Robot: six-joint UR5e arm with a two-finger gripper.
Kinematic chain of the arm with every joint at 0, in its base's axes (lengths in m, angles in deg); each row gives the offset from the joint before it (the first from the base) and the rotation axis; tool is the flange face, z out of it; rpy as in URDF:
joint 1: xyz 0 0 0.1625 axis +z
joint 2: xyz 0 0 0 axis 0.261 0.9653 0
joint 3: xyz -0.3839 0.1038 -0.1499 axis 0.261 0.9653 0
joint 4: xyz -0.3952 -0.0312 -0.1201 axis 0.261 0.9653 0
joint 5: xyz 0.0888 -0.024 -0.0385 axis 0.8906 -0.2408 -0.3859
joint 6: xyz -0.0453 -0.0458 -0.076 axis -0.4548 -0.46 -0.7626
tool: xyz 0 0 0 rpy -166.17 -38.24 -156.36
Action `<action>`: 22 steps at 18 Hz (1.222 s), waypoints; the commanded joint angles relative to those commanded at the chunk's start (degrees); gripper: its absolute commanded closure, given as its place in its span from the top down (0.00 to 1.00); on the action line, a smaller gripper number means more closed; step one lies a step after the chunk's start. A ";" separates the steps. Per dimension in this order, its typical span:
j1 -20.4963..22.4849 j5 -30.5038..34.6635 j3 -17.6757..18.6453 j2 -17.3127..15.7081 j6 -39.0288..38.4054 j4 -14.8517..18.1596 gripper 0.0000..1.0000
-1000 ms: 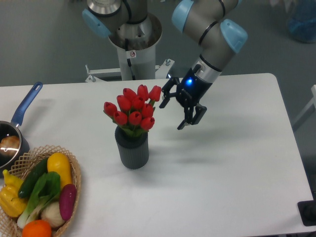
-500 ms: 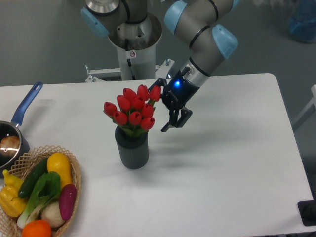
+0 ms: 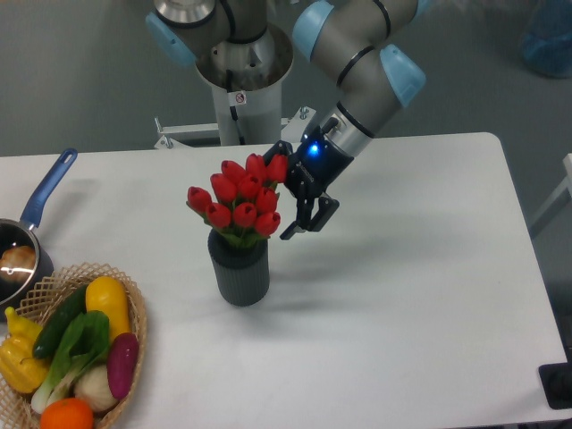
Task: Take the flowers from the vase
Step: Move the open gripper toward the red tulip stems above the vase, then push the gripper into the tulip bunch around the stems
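Beside the flowers (image 3: 239, 202) now: end effector (image 3: 288, 198) shifted left since a moment ago, fingers spread, holding nothing, upper finger up against the rightmost bud, lower one just off the bunch. At the left desk (image 3: 411, 304) edge, a basket (image 3: 136, 315) of vegetables and a saucepan (image 3: 27, 234), close together. Red buds over green leaves, upright in the ribbed grey vase (image 3: 239, 268).
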 joint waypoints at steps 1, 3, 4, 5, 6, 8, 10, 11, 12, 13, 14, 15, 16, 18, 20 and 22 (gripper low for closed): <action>0.00 0.00 0.18 -0.09 0.17 0.00 1.00; -0.09 -0.09 0.18 -0.09 0.26 -0.09 1.00; -0.26 0.09 0.18 -0.09 0.52 -0.35 1.00; -0.70 0.26 0.18 -0.26 1.05 -0.61 1.00; -0.79 0.44 0.09 -0.26 1.92 -0.70 1.00; -0.70 0.53 0.18 0.17 4.91 -0.70 1.00; -0.44 0.53 0.18 0.18 5.97 -0.70 1.00; -0.35 0.61 0.09 0.18 6.06 -0.70 1.00; -0.44 0.88 -0.08 0.18 6.33 -0.79 1.00; -0.53 1.05 -0.43 0.26 6.94 -0.88 1.00; -0.44 0.36 -0.61 0.44 6.94 -0.79 1.00; -0.35 0.18 -0.53 0.53 7.03 -0.79 1.00; -0.35 0.00 -0.44 0.53 6.68 -0.70 1.00; -0.26 -0.79 -0.52 0.53 6.42 -0.62 1.00; -0.70 -2.71 -0.44 0.62 6.24 -0.62 1.00; -0.79 -4.21 -0.35 0.62 6.15 -0.53 1.00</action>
